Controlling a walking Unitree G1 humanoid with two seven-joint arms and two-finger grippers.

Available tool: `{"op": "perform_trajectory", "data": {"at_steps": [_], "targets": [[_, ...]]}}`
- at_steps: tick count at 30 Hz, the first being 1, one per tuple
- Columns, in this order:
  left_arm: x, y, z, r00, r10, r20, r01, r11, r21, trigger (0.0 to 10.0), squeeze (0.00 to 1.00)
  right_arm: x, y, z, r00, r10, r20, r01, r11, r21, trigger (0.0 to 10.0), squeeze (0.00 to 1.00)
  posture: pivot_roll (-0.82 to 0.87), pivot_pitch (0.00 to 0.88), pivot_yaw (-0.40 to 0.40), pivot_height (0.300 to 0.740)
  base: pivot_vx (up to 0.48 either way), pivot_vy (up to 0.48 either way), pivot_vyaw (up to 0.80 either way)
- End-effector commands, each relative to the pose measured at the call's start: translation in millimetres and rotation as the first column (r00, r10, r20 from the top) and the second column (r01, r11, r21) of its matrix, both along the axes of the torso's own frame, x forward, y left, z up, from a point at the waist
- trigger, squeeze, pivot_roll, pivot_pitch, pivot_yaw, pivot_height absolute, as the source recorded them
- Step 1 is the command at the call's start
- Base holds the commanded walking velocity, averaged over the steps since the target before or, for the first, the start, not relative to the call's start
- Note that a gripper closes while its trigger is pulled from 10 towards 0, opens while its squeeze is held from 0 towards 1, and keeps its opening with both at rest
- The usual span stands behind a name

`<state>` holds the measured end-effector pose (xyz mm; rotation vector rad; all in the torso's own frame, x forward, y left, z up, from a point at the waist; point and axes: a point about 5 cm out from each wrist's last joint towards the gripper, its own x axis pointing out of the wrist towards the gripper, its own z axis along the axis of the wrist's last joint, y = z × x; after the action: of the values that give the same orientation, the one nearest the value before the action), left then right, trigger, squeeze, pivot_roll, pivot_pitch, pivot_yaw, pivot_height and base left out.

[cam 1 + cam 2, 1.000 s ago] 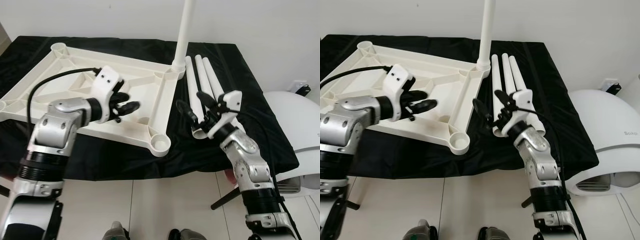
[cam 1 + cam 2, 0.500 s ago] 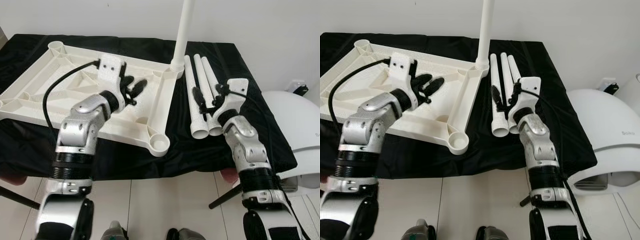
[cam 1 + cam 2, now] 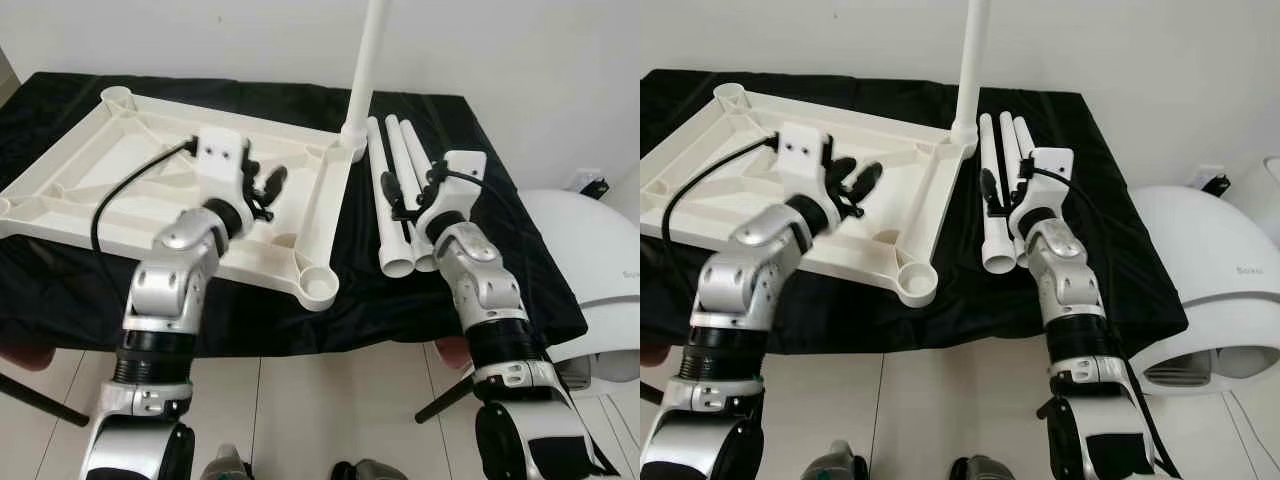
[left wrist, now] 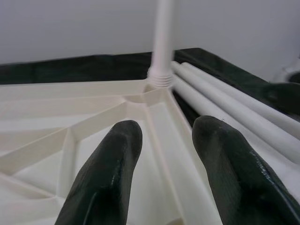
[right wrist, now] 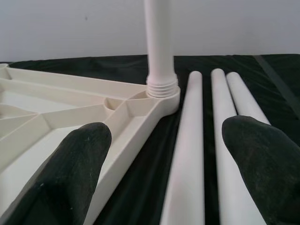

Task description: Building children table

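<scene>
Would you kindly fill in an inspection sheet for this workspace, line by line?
Surface: black cloth covers the work surface.
Job's things: white tabletop lies underside up; one leg stands upright in its far right corner socket; three loose legs lie side by side on the cloth to its right; the near right corner socket is empty.
Clutter: nothing seen.
Grippers: left claw open, over the tabletop's ribs; right claw open, over the loose legs, holding nothing.
Cables: black cable loops from the left wrist; another runs along the right wrist.
Surroundings: white wall behind, tiled floor, white rounded appliance on the right.
</scene>
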<state>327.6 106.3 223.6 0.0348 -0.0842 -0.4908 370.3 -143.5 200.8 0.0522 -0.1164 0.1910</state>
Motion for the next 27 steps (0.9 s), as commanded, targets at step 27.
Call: {"op": "perform_trajectory", "data": {"at_steps": [27], "targets": [[-25.6, -0.1, -13.3, 0.996, -0.082, 0.038, 0.078, 0.992, 0.097, 10.0, 0.00, 14.9, -1.3, -5.8, 0.977, -0.193, -0.095, 0.194, 0.981, 0.003, 10.0, 0.00, 0.03, 0.048, -0.053, 0.740, 0.000, 0.000, 0.00]]}}
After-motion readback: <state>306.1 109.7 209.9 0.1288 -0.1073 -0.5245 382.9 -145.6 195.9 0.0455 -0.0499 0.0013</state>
